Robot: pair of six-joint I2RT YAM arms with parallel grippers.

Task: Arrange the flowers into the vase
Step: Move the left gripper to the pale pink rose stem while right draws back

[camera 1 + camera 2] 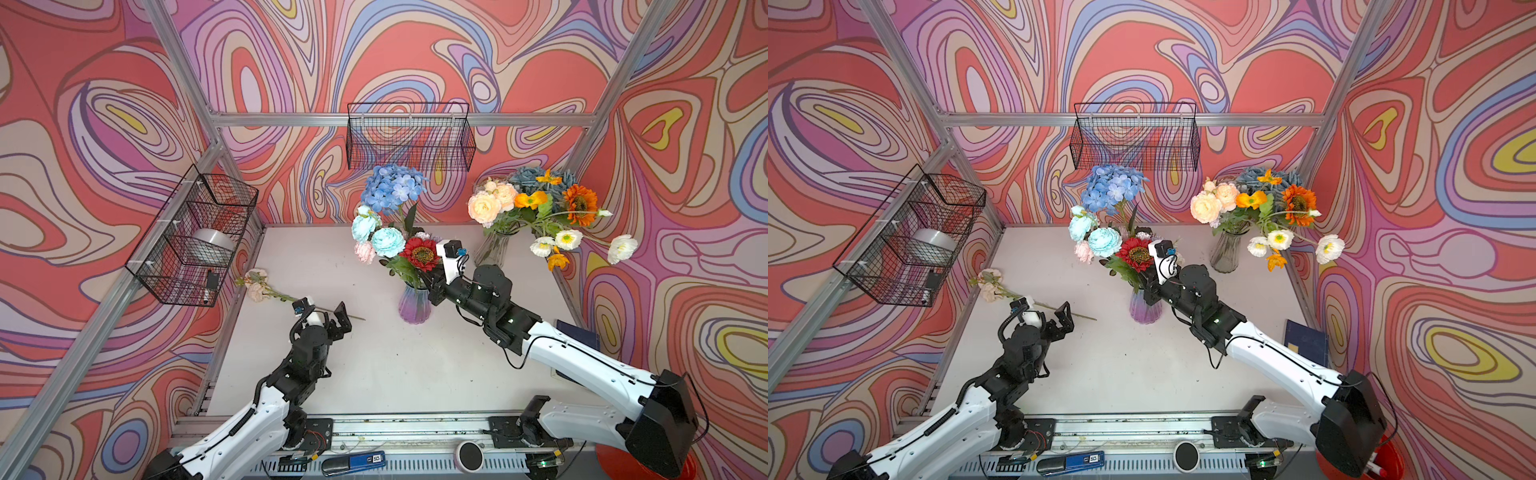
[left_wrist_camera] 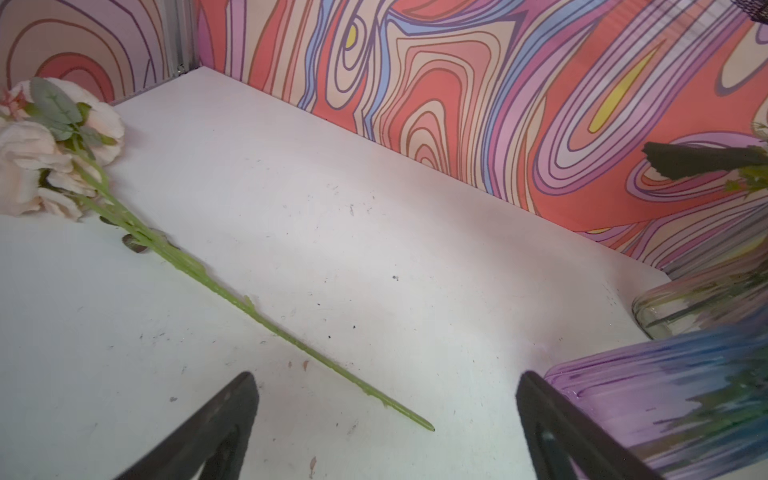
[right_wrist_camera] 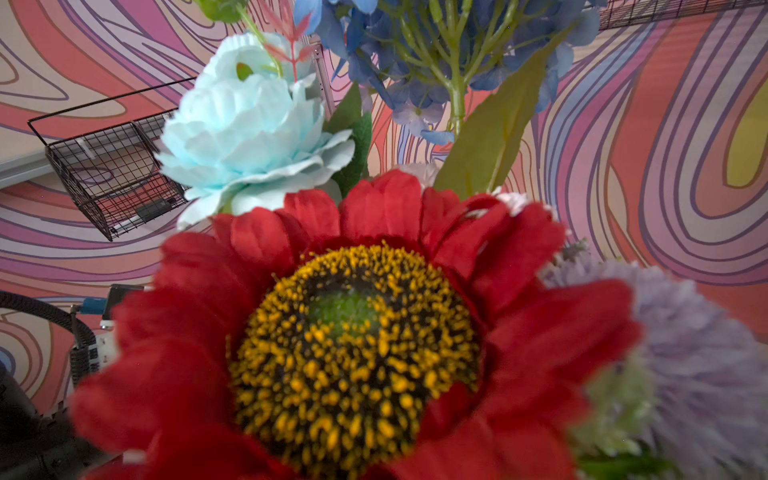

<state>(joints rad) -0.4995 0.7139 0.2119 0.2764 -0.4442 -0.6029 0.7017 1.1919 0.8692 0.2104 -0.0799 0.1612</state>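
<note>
1. Your left fingers (image 1: 340, 312) are spread wide and hold nothing. They sit well above the tabletop (image 1: 374, 365).
2. In the left wrist view, the cut end of a green stem lies between them and touches neither.
3. That stem belongs to the peach flower (image 1: 257, 286). It lies flat on the tabletop with its head near the left wall, below the wire basket (image 1: 195, 237).
4. Your right fingers (image 1: 428, 283) are clenched among the stems just above the mouth of the purple vase (image 1: 412, 308). Leaves hide whether a stem is pinched.
5. The purple vase stands upright near the middle of the tabletop. It holds the red sunflower (image 1: 420, 252), the blue hydrangea (image 1: 392, 187), pale blue blooms (image 1: 386, 242) and a small pink bloom (image 1: 365, 251).
6. The red sunflower's head fills the right wrist view, with a lilac bloom (image 3: 698, 353) beside it.
7. A clear vase (image 1: 492, 249) at the back right holds a second bunch (image 1: 536, 203) with peach, orange and white heads.
</note>
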